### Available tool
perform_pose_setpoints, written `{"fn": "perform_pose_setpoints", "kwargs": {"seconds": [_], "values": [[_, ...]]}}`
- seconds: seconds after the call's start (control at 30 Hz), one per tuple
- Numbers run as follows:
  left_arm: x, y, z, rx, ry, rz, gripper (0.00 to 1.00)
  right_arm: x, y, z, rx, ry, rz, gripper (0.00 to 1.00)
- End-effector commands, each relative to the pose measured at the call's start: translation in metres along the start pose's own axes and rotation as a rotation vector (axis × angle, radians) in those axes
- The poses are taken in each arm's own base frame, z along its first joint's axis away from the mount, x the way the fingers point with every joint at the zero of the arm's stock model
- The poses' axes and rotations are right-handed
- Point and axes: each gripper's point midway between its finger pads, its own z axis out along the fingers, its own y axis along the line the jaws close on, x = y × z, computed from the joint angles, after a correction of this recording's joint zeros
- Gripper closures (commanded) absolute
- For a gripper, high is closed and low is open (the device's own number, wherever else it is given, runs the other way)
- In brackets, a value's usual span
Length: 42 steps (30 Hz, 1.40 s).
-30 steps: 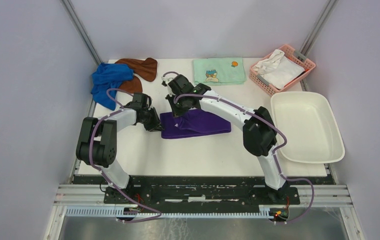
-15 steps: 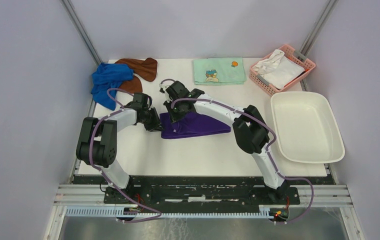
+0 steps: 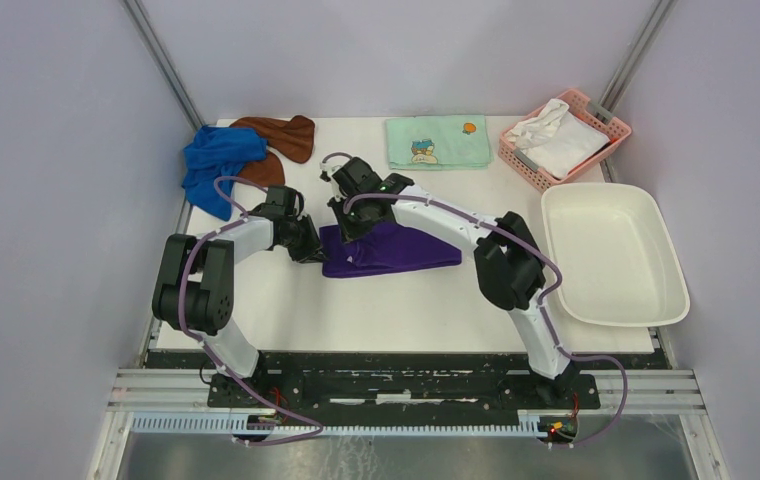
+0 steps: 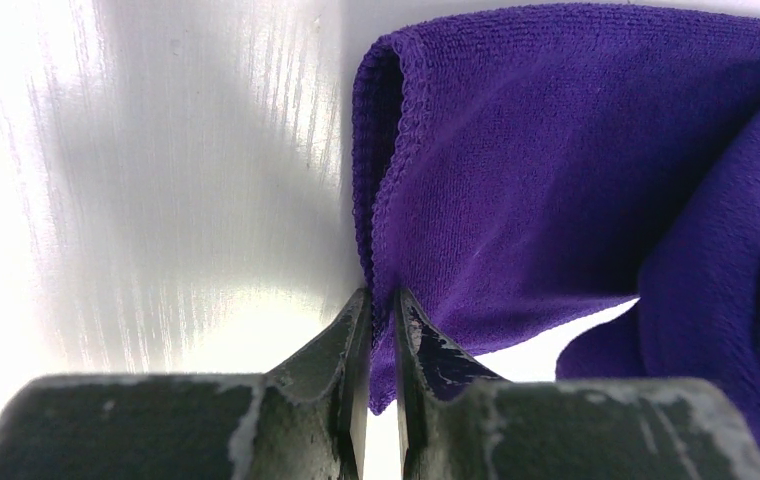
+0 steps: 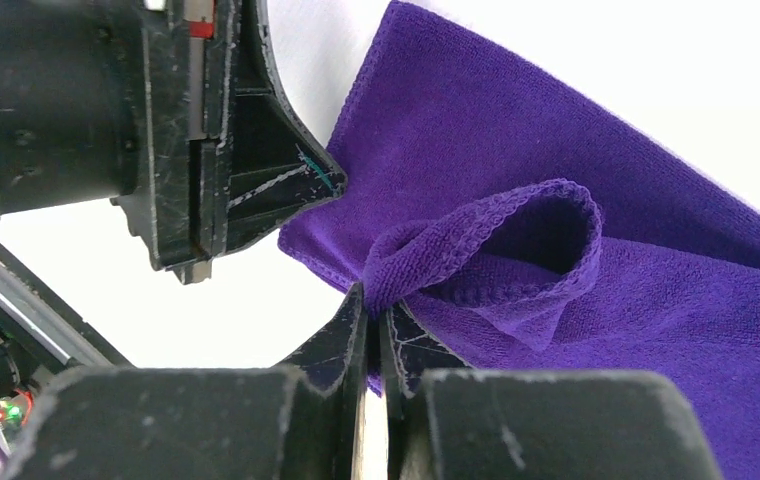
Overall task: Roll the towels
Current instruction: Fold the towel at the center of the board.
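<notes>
The dark purple towel [image 3: 396, 250] lies folded at the table's middle. My left gripper [image 3: 313, 250] is shut on its left edge; the left wrist view shows the hem [image 4: 381, 200] pinched between the jaws. My right gripper [image 3: 346, 228] is shut on a folded-over corner at the towel's upper left; the right wrist view shows the cloth [image 5: 516, 240] looped above the closed jaws [image 5: 376, 315], with the left gripper [image 5: 246, 180] just beside. The royal blue towel [image 3: 214, 160] and rust-brown towel [image 3: 278, 137] lie bunched at the back left.
A pale green cartoon-print towel [image 3: 438, 141] lies at the back middle. A pink basket [image 3: 611, 120] with a white cloth [image 3: 556, 135] stands at the back right. A white tray [image 3: 611, 255] sits on the right side.
My right gripper has moved down a little over the purple towel's upper left corner, carrying cloth with it. The left gripper has stayed put on the towel's left edge.
</notes>
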Motion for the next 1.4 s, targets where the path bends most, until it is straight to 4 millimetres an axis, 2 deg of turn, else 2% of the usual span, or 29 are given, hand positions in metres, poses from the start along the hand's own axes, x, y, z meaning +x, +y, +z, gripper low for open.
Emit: {"fn": "perform_pose_setpoints", "kwargs": {"seconds": [0.0,0.1,0.23,0.53,0.7,0.77,0.87,0.97,1.03,1.1,1.17,1.27,1.37], "values": [[-0.011,-0.007,-0.003,-0.008,-0.034,-0.001,0.8,-0.037,0.022,-0.041,-0.036,-0.117,0.001,0.89],[-0.012,-0.007,-0.003,-0.009,-0.034,0.001,0.8,-0.038,0.025,-0.042,-0.047,-0.122,0.004,0.89],[-0.011,-0.007,-0.002,-0.01,-0.032,0.002,0.8,-0.034,0.027,-0.031,-0.063,-0.106,0.012,0.88],[-0.01,-0.005,-0.002,-0.023,-0.034,0.005,0.8,-0.013,0.023,0.019,-0.089,-0.051,0.07,0.88],[-0.011,0.0,-0.005,-0.05,-0.046,0.007,0.8,-0.01,0.02,0.03,-0.079,-0.053,0.09,0.76],[-0.013,0.001,-0.009,-0.065,-0.058,0.011,0.79,-0.012,0.022,0.026,-0.087,-0.058,0.089,0.7],[-0.016,0.007,-0.019,-0.106,-0.092,0.018,0.75,-0.024,0.029,0.008,-0.119,-0.093,0.083,0.59],[-0.024,0.013,-0.034,-0.162,-0.144,0.024,0.7,-0.04,0.043,-0.023,-0.188,-0.147,0.069,0.52],[-0.031,0.018,-0.049,-0.206,-0.195,0.031,0.64,-0.049,0.042,-0.045,-0.192,-0.192,0.057,0.47],[-0.039,0.019,-0.066,-0.236,-0.25,0.038,0.57,-0.052,0.031,-0.062,-0.169,-0.231,0.056,0.44],[-0.047,0.012,-0.081,-0.226,-0.298,0.049,0.48,-0.048,0.012,-0.077,-0.135,-0.261,0.073,0.42],[-0.056,-0.01,-0.095,-0.151,-0.334,0.08,0.4,-0.038,-0.022,-0.087,-0.1,-0.274,0.112,0.39],[-0.063,-0.037,-0.095,-0.074,-0.331,0.166,0.34,-0.024,-0.059,-0.092,-0.047,-0.272,0.141,0.36]]}}
